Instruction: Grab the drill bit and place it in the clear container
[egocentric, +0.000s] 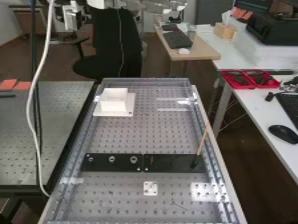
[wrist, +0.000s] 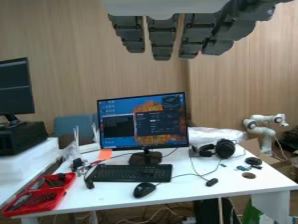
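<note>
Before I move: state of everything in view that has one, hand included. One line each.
Hand: open, fingers straight.
White box: upright on its white base plate.
Black plate: lying flat across the bench.
Round pieces: set on the black plate.
Thin stick: tilted, low end at the black plate.
Red trays: open, dark items inside.
Monitor: on.

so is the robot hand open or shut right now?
Open: the robot hand hangs into the wrist view with fingers straight, gaps between them.
</note>
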